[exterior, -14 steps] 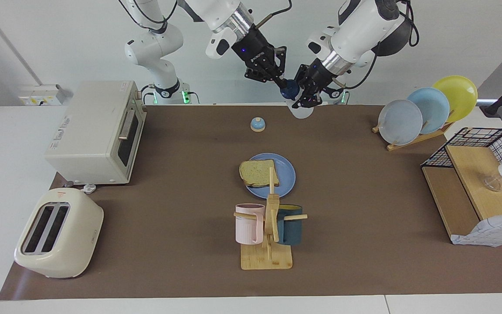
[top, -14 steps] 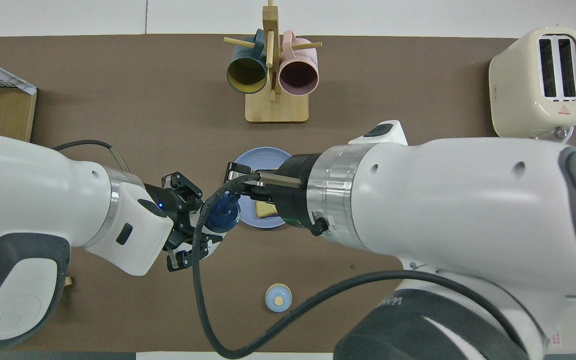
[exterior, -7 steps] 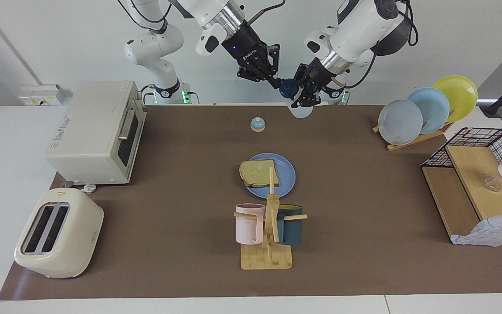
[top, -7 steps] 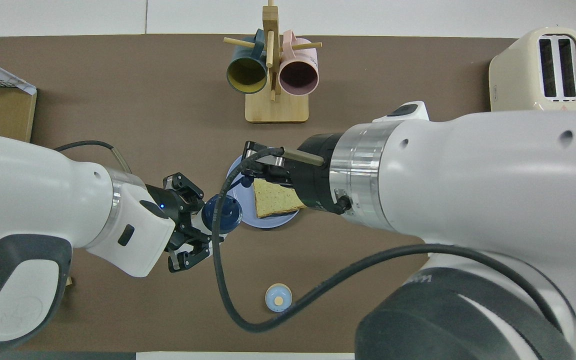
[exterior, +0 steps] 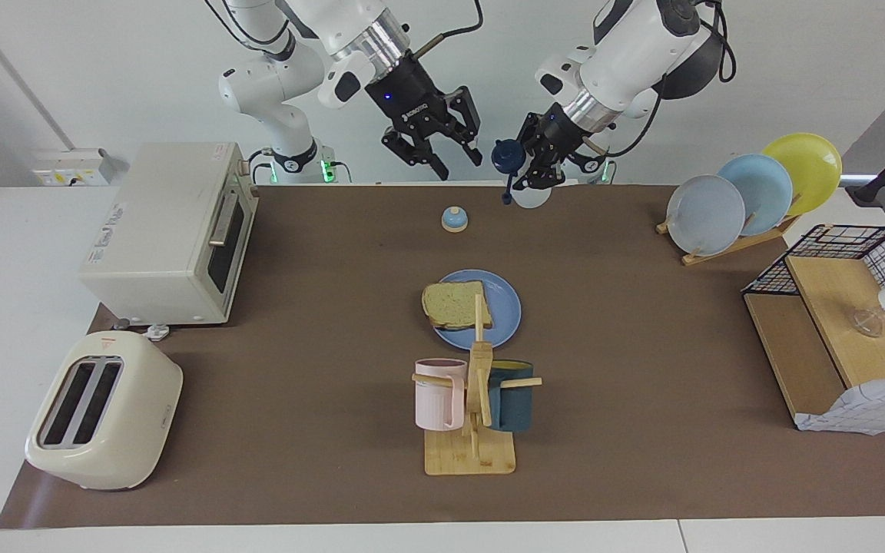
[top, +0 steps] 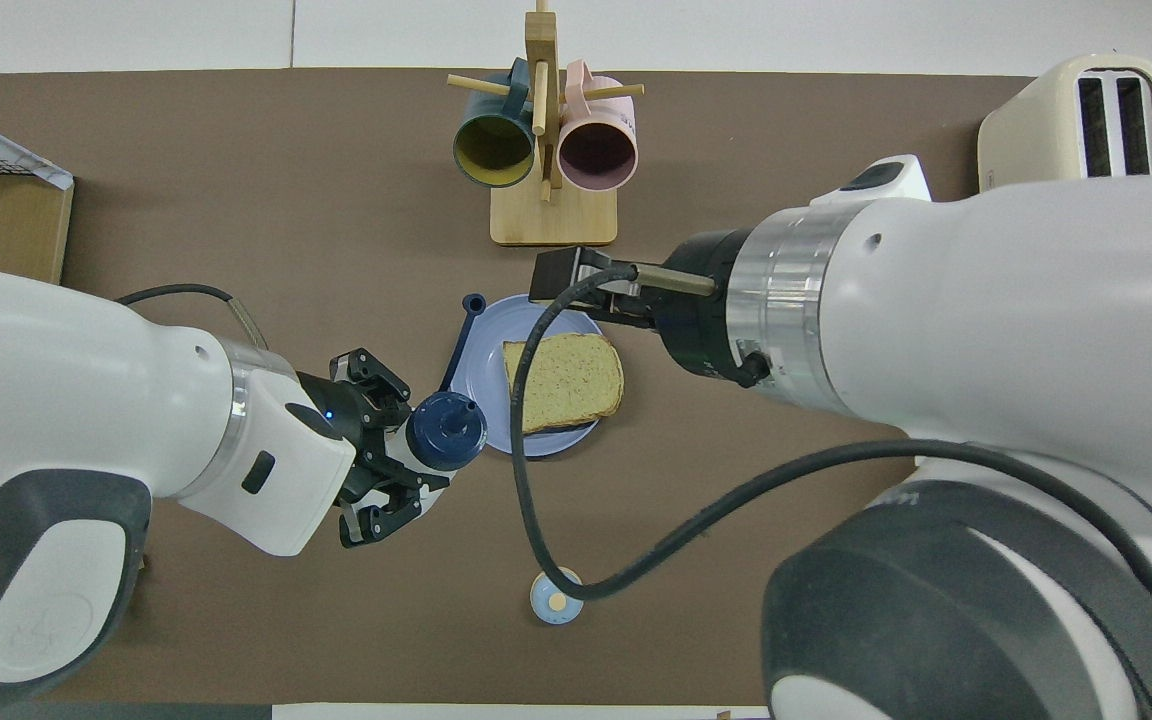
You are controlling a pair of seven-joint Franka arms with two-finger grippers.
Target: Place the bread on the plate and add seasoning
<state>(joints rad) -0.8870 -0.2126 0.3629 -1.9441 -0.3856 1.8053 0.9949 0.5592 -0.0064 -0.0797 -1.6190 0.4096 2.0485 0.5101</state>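
The bread (exterior: pixel 456 305) lies flat on the blue plate (exterior: pixel 505 315) in the middle of the mat; both also show in the overhead view, the bread (top: pixel 564 380) on the plate (top: pixel 481 345). My left gripper (exterior: pixel 533 178) is shut on the seasoning bottle (exterior: pixel 532 197) and holds it high over the mat's edge by the robots. The bottle's navy cap (top: pixel 446 430) points toward the right arm, and its flip lid (top: pixel 474 300) hangs open on its strap. My right gripper (exterior: pixel 456 161) is open and empty in the air, a short way from the cap.
A small blue bell (exterior: pixel 454 220) stands between the plate and the robots. A wooden mug rack (exterior: pixel 473 407) with two mugs stands just past the plate. A toaster oven (exterior: pixel 174 230) and a toaster (exterior: pixel 104 411) stand at the right arm's end. A plate rack (exterior: pixel 750 196) and a wire shelf (exterior: pixel 842 330) stand at the left arm's end.
My right gripper has drawn away from the bottle's cap toward its own end and stands open. The flip lid now hangs open. The left gripper holds the bottle almost in place.
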